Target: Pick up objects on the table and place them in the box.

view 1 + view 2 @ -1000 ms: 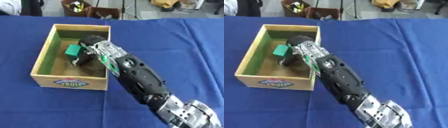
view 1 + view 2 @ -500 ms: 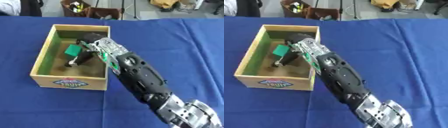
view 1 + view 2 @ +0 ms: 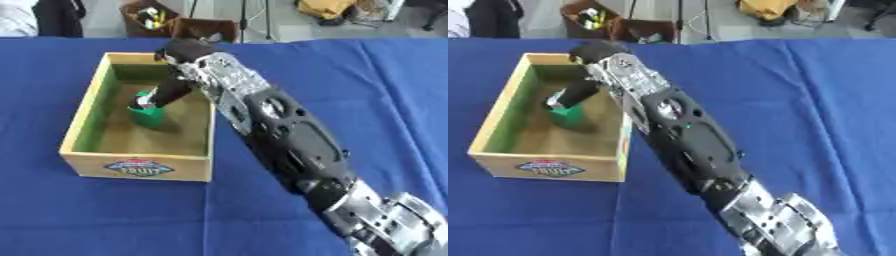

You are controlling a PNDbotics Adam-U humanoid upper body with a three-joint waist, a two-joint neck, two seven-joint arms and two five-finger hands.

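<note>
The right hand (image 3: pixel 171 86) is reaching down into the box (image 3: pixel 87 110), and its dark fingers are clear above a green block (image 3: pixel 149 114) that is standing on the box floor, toward 12 o'clock from the fruit label. The fingers are not gripping the block; they are already released. The placing step seems to be almost finished; the next move is probably to keep lifting the hand straight up, without catching the box wall at 3 o'clock. Compared with one second ago, the block is sitting lower and more upright, and the hand is now more raised above it. The left hand is not showing.
</note>
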